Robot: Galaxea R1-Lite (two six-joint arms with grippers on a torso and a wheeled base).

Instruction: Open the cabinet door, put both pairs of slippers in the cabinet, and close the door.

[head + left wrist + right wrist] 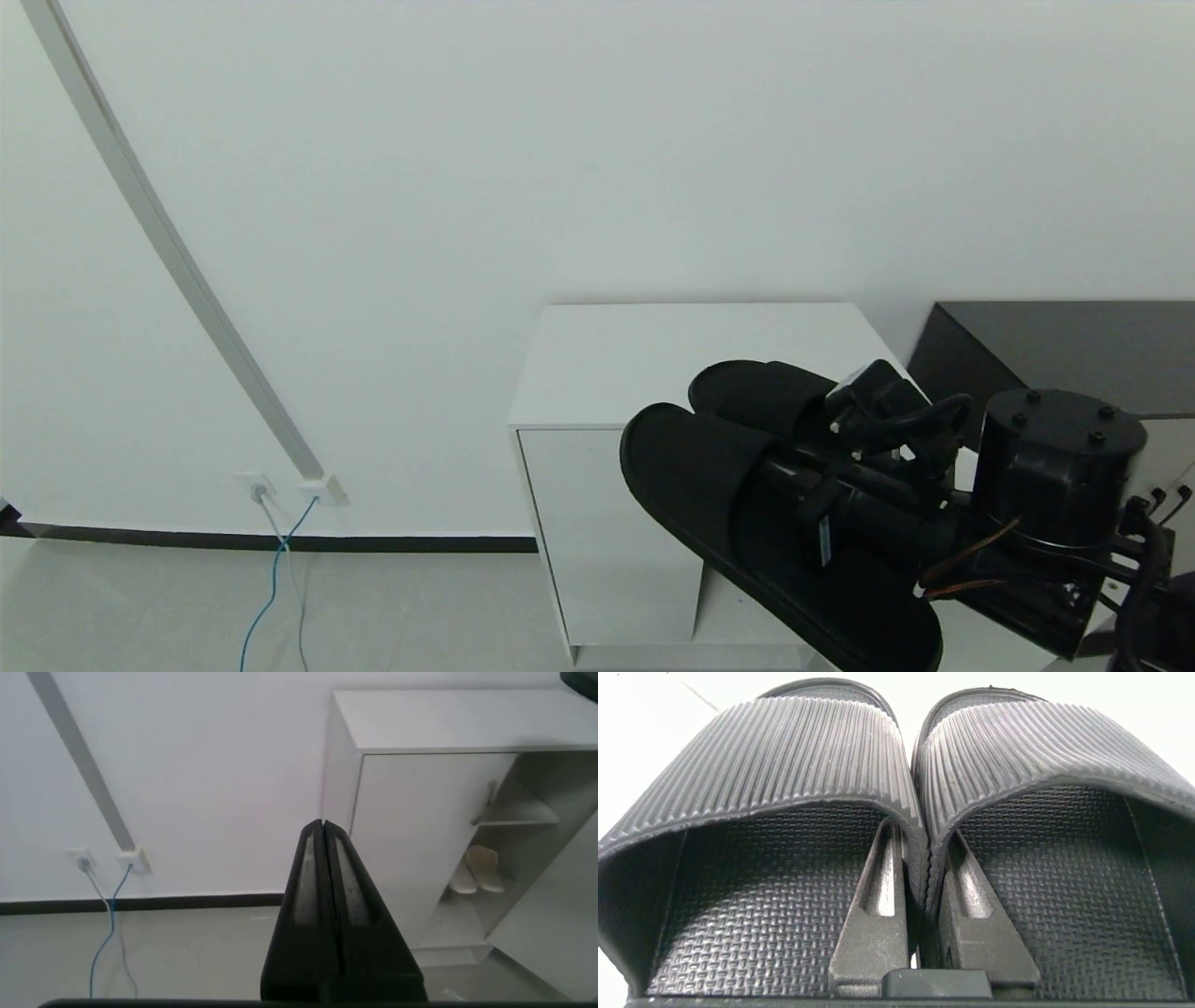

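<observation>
A pair of black slippers hangs in front of the white cabinet, held by my right gripper. In the right wrist view the right gripper is shut on the slippers' two inner strap edges, one finger inside each slipper. My left gripper is shut with nothing in it, out in front of the cabinet and left of its opening. The cabinet stands open on its right half, where a pair of beige slippers lies under a shelf.
A dark table stands right of the cabinet. A wall socket with trailing cables and a slanting cable duct are on the wall to the left. Bare floor lies left of the cabinet.
</observation>
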